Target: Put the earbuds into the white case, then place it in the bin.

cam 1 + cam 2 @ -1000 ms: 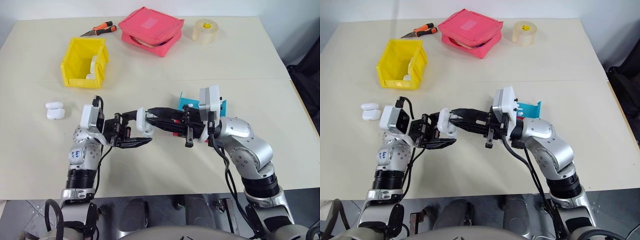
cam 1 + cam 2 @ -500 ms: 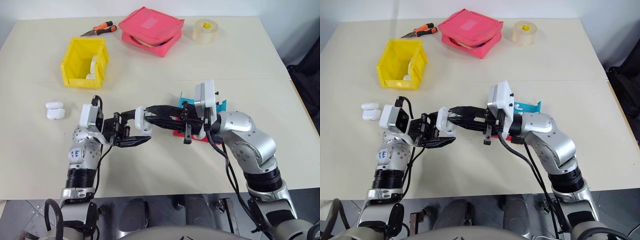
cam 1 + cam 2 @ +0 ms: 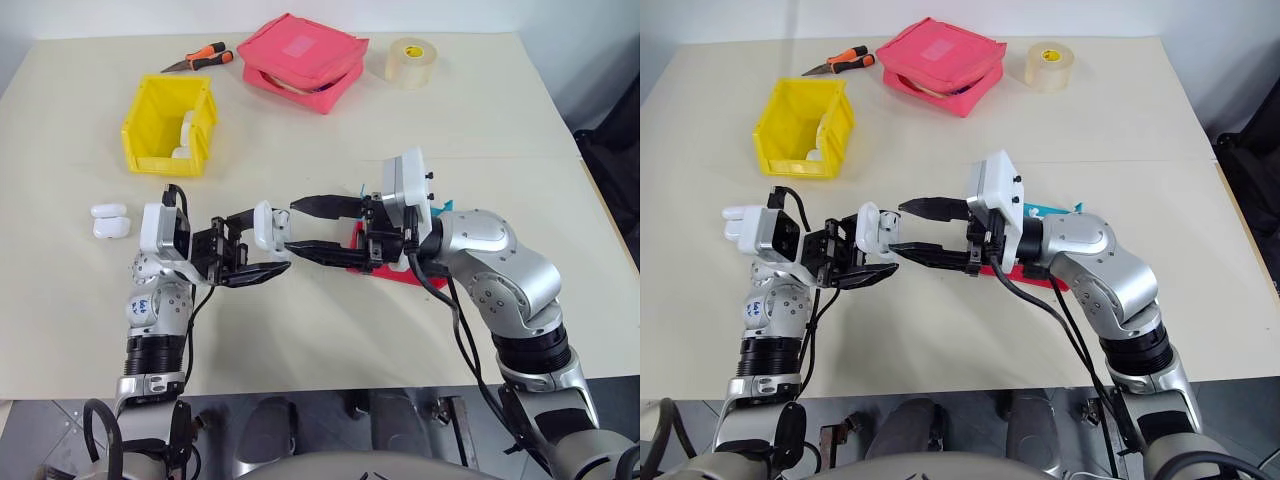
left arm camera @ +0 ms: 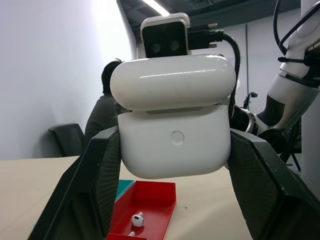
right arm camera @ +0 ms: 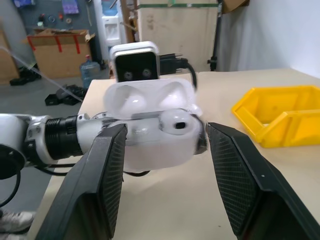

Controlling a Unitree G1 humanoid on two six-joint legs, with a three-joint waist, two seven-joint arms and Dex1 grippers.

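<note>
L jaws clamp the white case (image 3: 268, 226), lid up; R gripper (image 3: 303, 226) jaws apart, flanking it.

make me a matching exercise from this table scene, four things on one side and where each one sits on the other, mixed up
Things
1. white case
2. bin
3. tape roll
4. loose earbud

Places
A. far side of the table, beside the pink pouch
B. in the red tray
C. held in the left gripper, lid open
D. on the table's left half, with white cases inside

Pairs: 1-C, 2-D, 3-A, 4-B
</note>
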